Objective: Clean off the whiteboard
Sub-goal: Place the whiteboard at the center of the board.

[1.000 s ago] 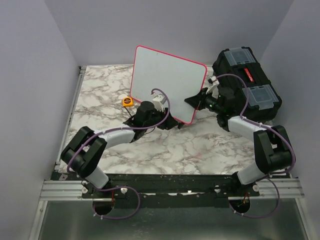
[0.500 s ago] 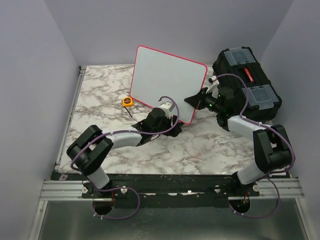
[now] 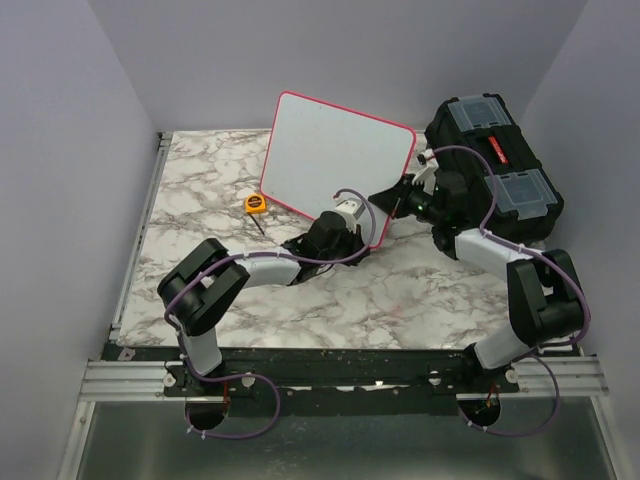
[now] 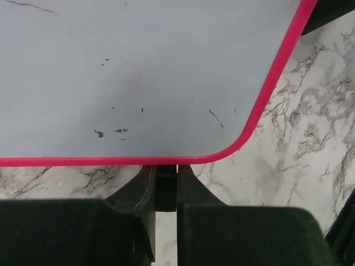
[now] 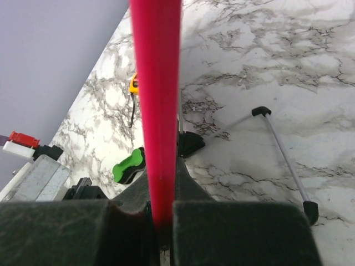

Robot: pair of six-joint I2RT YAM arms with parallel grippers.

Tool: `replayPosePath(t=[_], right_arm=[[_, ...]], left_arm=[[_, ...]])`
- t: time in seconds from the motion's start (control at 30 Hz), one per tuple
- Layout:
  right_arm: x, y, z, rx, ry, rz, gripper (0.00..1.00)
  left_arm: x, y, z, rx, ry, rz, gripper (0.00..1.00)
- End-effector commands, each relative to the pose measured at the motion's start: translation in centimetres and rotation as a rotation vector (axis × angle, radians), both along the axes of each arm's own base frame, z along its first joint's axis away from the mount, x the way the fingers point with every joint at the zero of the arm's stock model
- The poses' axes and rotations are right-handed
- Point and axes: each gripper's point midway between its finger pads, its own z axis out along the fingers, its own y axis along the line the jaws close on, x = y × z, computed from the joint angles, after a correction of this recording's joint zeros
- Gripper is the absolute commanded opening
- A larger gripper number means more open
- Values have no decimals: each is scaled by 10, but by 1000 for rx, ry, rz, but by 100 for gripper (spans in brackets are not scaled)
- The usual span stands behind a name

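Nothing legible is showing anywhere in these views. The whiteboard [image 4: 138,72] is carrying only scattered dark specks, and the red strip [image 3: 497,149] on the black toolbox [image 3: 500,168], at two o'clock in the top view, is showing too small to read.

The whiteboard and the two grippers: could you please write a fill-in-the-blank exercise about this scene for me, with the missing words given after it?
1. The right gripper holds the whiteboard by its thin red ___.
2. Behind the right arm stands a black ___ with grey lid panels.
3. The table has a white and grey ___ pattern.
4. The left gripper is ___, its fingertips just below the whiteboard's lower edge.

Missing words: rim; toolbox; marble; shut.
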Motion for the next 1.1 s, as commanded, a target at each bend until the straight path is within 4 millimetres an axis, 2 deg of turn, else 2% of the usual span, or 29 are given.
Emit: replayPosePath(t=[0.0, 0.13, 0.27, 0.4, 0.5, 0.6, 0.67, 0.77, 0.83, 0.87, 0.93, 1.07], right_arm=[[21, -17, 28, -74, -108, -93, 0], [20, -21, 35, -104, -141, -93, 0], [19, -37, 46, -131, -172, -109, 0], [8, -46, 47, -177, -182, -82, 0], [-6, -43, 44, -192, -171, -35, 0], [-12, -36, 52, -72, -89, -13, 0], [-7, -31, 64, -2, -63, -21, 0], [13, -32, 83, 85, -30, -95, 0], [18, -26, 85, 137, 6, -80, 0], [19, -23, 82, 147, 24, -65, 0], [17, -13, 66, 55, 14, -58, 0], [11, -25, 32, -78, -16, -102, 0]], left_arm=[[0, 22, -24, 57, 44, 91, 0], [-2, 27, -32, 75, 56, 98, 0], [1, 31, -42, 107, 75, 116, 0], [9, 41, -55, 153, 95, 162, 0], [13, 46, -59, 162, 111, 185, 0], [14, 44, -62, 175, 123, 178, 0], [12, 41, -66, 176, 138, 161, 0], [9, 39, -70, 176, 147, 143, 0], [5, 35, -70, 168, 155, 118, 0], [5, 34, -70, 165, 156, 112, 0], [5, 34, -70, 167, 156, 112, 0], [7, 34, -72, 175, 161, 121, 0]])
